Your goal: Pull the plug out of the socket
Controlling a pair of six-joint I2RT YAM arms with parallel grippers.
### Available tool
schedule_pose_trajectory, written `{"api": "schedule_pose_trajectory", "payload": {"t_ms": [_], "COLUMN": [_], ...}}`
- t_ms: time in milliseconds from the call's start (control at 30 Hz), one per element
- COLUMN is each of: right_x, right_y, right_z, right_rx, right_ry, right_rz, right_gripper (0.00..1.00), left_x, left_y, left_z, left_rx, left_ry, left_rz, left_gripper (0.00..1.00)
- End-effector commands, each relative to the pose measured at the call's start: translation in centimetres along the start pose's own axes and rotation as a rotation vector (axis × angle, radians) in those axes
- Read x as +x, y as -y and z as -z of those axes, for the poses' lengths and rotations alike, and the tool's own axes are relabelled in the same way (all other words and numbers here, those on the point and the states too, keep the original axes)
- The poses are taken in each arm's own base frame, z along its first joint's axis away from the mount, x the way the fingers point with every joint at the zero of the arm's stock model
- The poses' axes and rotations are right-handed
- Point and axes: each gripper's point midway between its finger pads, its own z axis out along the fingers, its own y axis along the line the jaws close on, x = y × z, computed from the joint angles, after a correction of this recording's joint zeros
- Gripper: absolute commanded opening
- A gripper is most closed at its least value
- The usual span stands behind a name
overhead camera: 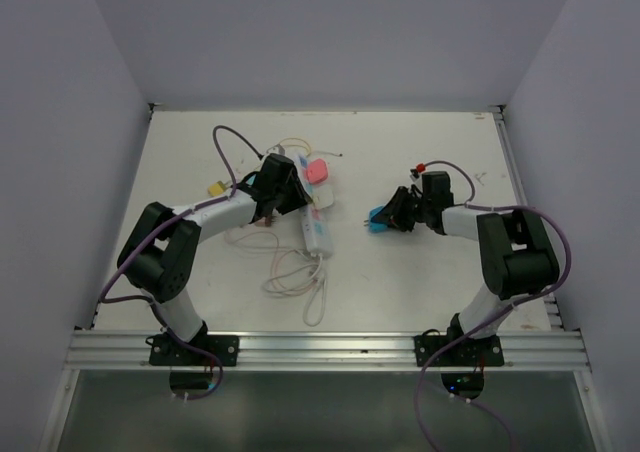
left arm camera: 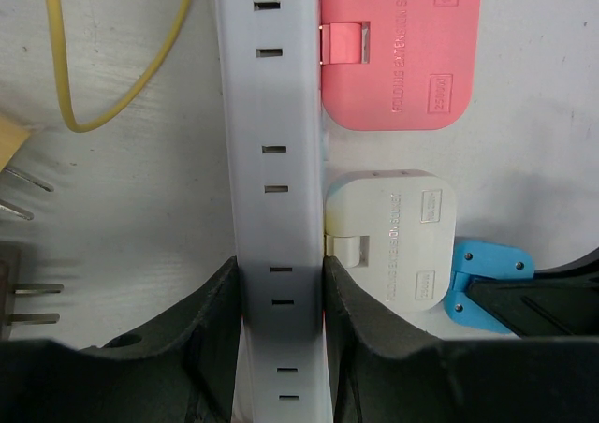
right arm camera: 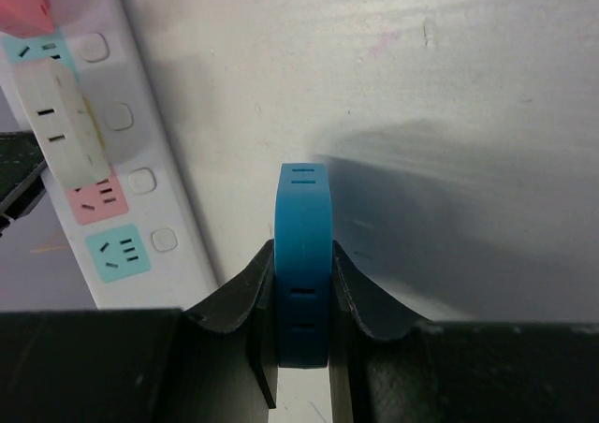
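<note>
Left gripper (left arm camera: pixel 279 287): one, clenched on the long sides of the power strip (left arm camera: pixel 271 114).
Right gripper (right arm camera: pixel 302 273): one, clamped on a blue plug (right arm camera: pixel 302 217), held on edge, apart from the strip.
Power strip: one, white, lying left of the table's centre; its thin white cord (overhead camera: pixel 290 272) loops toward the arm bases.
Plugs on strip: two, a pink plug (left arm camera: pixel 398 49) and a white plug (left arm camera: pixel 393 245), side by side.
Loose plugs: two sets of prongs (left arm camera: pixel 33 289) at the left wrist view's edge, bodies cut off.
Yellow cord (left arm camera: pixel 53 49): one, ends out of frame.
Writing: raised lettering on pink and white plugs, too small to read.
</note>
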Motion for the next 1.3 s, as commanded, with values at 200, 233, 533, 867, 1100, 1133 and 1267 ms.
{"api": "schedule_pose_trajectory", "payload": {"t_ms": [200,233,533,867,1100,1133,1267], "right_x": [-2.2,-2.1,-3.0,-4.0,-2.0,-1.5,-1.3], "right_y": [0.4,1.0,3.5,-3.1,-8.6,-9.7,-11.5], "right_z": [-0.2,0.0,3.6,6.9,4.2,3.6,1.7], "right_rx": [0.009,0.028,0.252,0.095,-0.076,-0.101,-0.16], "right_ry": [0.074,0.075,0.152,0.218,0.14,0.122,0.105], "right_rz": [0.017,0.025,0.079,0.195,0.205,0.205,0.174], "right_gripper": [0.55,0.61,0.97,0.98,0.94,0.92,0.86], "left_x": [1.4,1.5,1.9,2.4,3.0,3.5,4.1], "left_y": [-2.3,-2.3,-2.0,-0.9,-0.4,-0.2,0.2], "left_z": [0.0,0.0,-0.1,0.0,-0.1,0.0,0.1], "left_rx": [-0.061,-0.058,-0.043,-0.012,0.002,0.018,0.032], "left_ry": [-0.049,-0.053,-0.062,-0.073,-0.085,-0.106,-0.117], "left_rz": [-0.052,-0.052,-0.054,-0.063,-0.068,-0.069,-0.072], "left_gripper": [0.0,0.0,0.0,0.0,0.0,0.0,0.0]}}
